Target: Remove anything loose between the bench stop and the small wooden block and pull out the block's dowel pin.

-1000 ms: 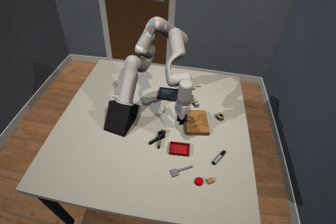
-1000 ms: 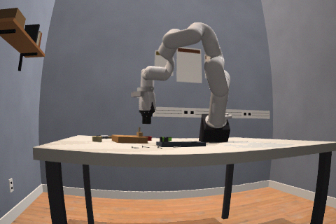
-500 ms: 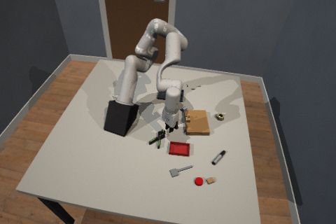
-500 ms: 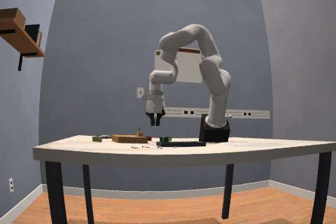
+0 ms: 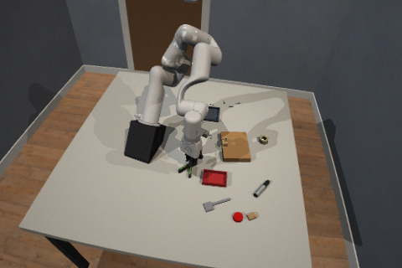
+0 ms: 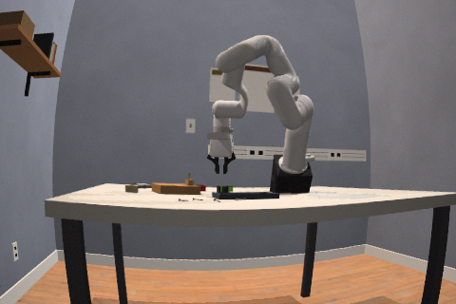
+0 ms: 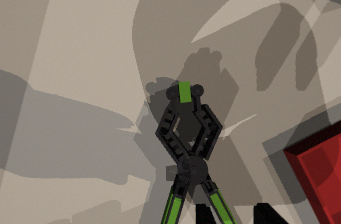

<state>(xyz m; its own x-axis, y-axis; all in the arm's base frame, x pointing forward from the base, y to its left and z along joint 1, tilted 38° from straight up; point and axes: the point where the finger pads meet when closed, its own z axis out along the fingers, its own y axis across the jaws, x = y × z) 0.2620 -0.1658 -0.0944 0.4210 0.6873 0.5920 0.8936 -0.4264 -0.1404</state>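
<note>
My gripper point(image 5: 191, 159) point(image 6: 222, 167) point(image 7: 237, 215) hangs above the table, partly open with nothing between the fingers. Right below it lies the black and green spring clamp point(image 5: 187, 168) point(image 6: 224, 189) point(image 7: 188, 135), flat on the table top with its jaws pointing away from me in the wrist view. The wooden bench board point(image 5: 238, 152) point(image 6: 175, 189) lies to the right of it. The small wooden block point(image 5: 224, 142) point(image 6: 189, 180) sits at the board's left edge with its dowel pin standing up in it. The stop and any loose piece beside the block are too small to make out.
A red tray point(image 5: 214, 177) point(image 7: 326, 165) lies just right of the clamp. A marker point(image 5: 261, 188), a grey scraper point(image 5: 214, 203), a red disc point(image 5: 237, 216) and a small wooden cube point(image 5: 251, 216) lie nearer the front. A brass nut point(image 5: 263, 139) and a dark tray point(image 5: 213, 114) lie further back; the black arm base point(image 5: 143, 140) stands left.
</note>
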